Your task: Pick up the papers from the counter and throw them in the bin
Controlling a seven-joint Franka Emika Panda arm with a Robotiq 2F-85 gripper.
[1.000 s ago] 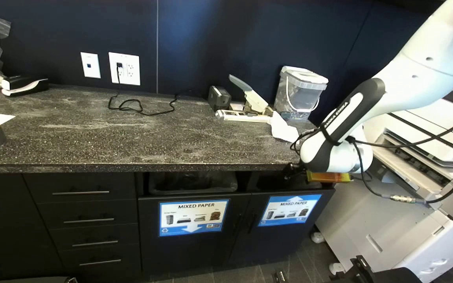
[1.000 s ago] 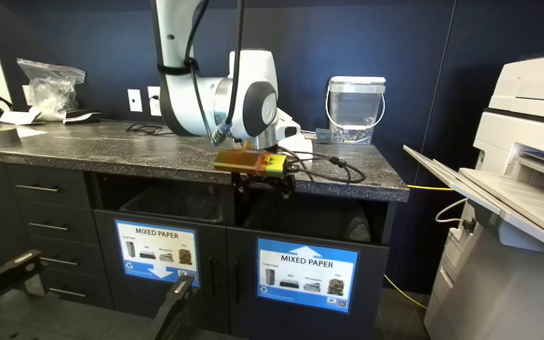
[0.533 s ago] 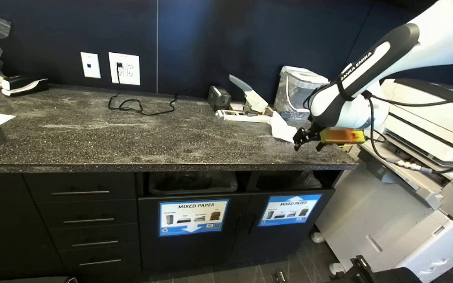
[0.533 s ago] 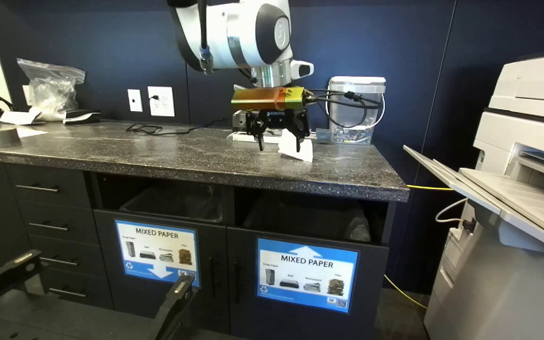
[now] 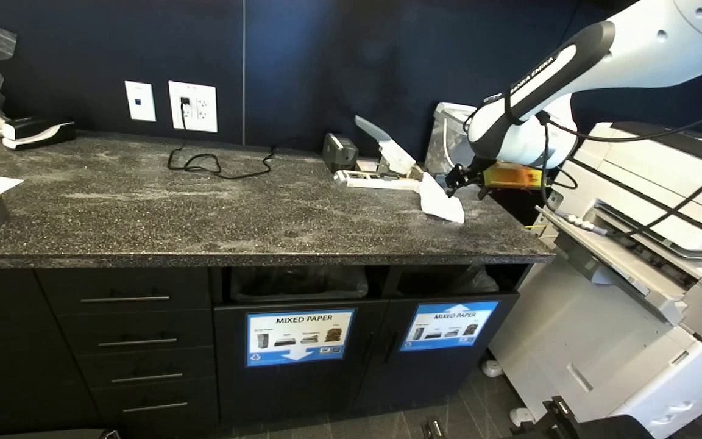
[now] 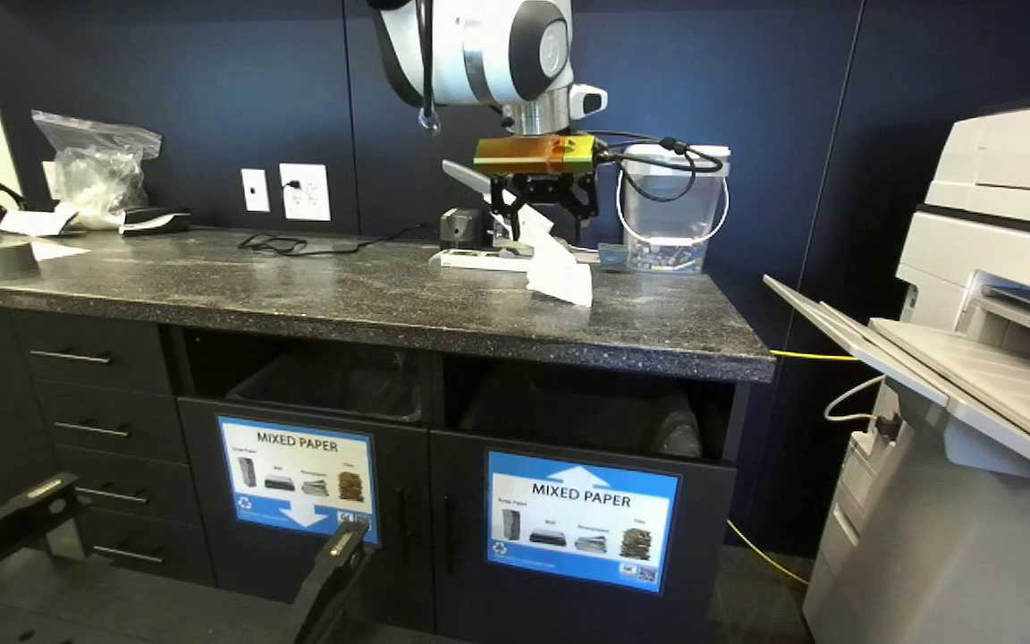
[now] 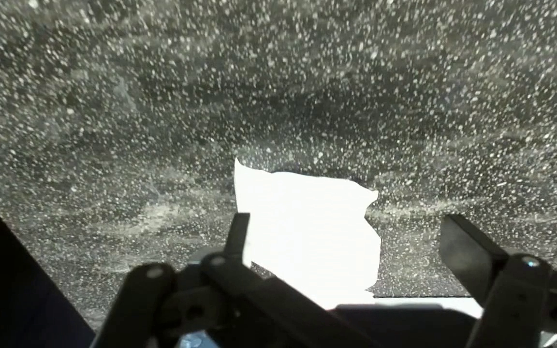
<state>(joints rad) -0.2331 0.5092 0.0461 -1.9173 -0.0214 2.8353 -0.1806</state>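
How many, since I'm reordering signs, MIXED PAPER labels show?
2: down-arrow label on the cabinet door by the drawers; up-arrow label on the bin door nearer the printer.

In an exterior view the tool (image 6: 546, 237) hangs over the tabletop (image 6: 345, 291), jaws apart, near the top of a white paper piece (image 6: 561, 277); whether it touches is hard to judge from here. To the right stands a clear lidded bucket (image 6: 676, 219). Below, the bin (image 6: 698, 537) carries a blue-edged MIXED PAPER label (image 6: 582, 521), with a similar front (image 6: 401, 456) just left of it.

There are two bin fronts (image 6: 569, 613), two labels (image 6: 582, 519), four drawers (image 5: 138, 329) and, in the wrist view, one paper (image 7: 312, 232).
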